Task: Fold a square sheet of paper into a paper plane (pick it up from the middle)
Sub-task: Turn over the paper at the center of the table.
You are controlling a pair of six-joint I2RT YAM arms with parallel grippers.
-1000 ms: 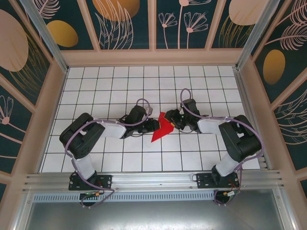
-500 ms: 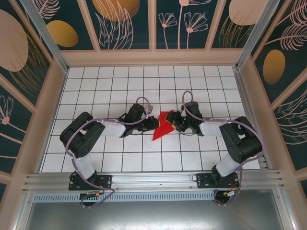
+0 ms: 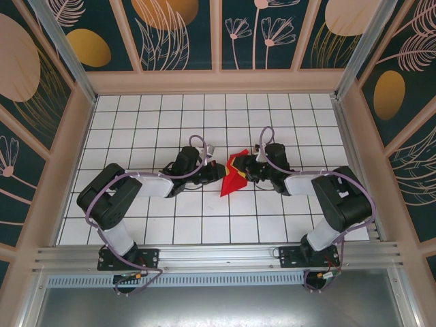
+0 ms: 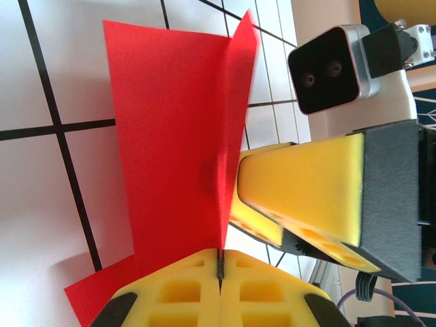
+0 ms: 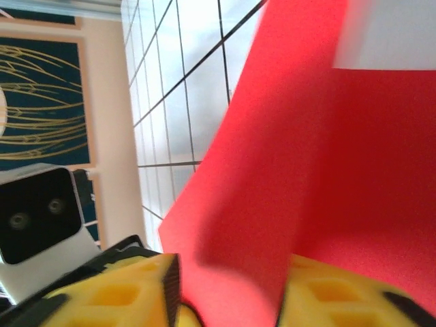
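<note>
Top external view has the red paper (image 3: 233, 178) near the middle of the white tiled surface (image 3: 136, 122), partly folded, its narrow end pointing toward the near edge, with the two arms meeting over it from either side. The left pincer (image 3: 216, 173) sits at the paper's left edge and the right pincer (image 3: 248, 170) at its far right corner, the two close together. From the left wrist, one part of the paper is held up above the tiles while another flap stands up from a crease (the flap's top edge is blurred). The left pincer's yellow pads are pressed tight together on the near edge of that upright flap. One yellow finger (image 4: 300, 184) of the right pincer touches the flap from the other side, with the right arm's wrist camera (image 4: 332, 69) behind it. From the right wrist, the right pincer's jaws stand apart, a raised fold of red paper between them; I cannot tell whether both pads press on it.
</note>
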